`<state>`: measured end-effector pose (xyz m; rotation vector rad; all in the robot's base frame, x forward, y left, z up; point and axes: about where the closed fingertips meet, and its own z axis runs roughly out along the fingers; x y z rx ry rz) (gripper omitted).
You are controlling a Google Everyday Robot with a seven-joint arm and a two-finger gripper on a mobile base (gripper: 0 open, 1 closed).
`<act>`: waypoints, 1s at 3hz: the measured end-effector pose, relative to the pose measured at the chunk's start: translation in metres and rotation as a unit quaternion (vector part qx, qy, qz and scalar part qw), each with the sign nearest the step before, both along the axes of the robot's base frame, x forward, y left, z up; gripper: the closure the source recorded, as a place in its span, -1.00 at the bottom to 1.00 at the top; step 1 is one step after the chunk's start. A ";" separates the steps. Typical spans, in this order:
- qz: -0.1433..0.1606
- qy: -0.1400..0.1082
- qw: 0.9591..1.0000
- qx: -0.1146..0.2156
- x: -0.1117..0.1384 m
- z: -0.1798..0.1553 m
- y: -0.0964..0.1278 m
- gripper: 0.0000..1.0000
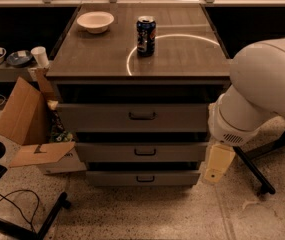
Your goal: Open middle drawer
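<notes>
Jaws' state: cannot tell, only a cream block visible at the arm's end. Gripper [217, 164] low at the right of the cabinet, just beside the right end of the drawer fronts, pointing down toward the floor. Above it, the big white arm [267, 89], filling the right side.

Middle drawer [107, 152] second of three, left of the gripper, with a small dark handle [145, 152] at centre and a dark gap above its front. Top drawer [92, 117] taller, bottom drawer [112, 178] nearest to the floor.

On the counter [92, 59]: a dark can [145, 35] upright near the middle, a white bowl [95, 21] farther left. Open cardboard box [24, 116] on the floor at left.
</notes>
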<state>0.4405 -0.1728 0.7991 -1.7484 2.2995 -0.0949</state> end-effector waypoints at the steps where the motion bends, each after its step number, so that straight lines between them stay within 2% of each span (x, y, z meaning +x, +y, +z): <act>1: 0.024 0.021 0.999 0.007 0.004 -0.038 0.003 -1.00; 2: 0.062 0.052 0.997 0.001 0.015 -0.131 0.013 -1.00; 3: 0.081 0.051 0.995 -0.010 0.032 -0.188 0.017 -1.00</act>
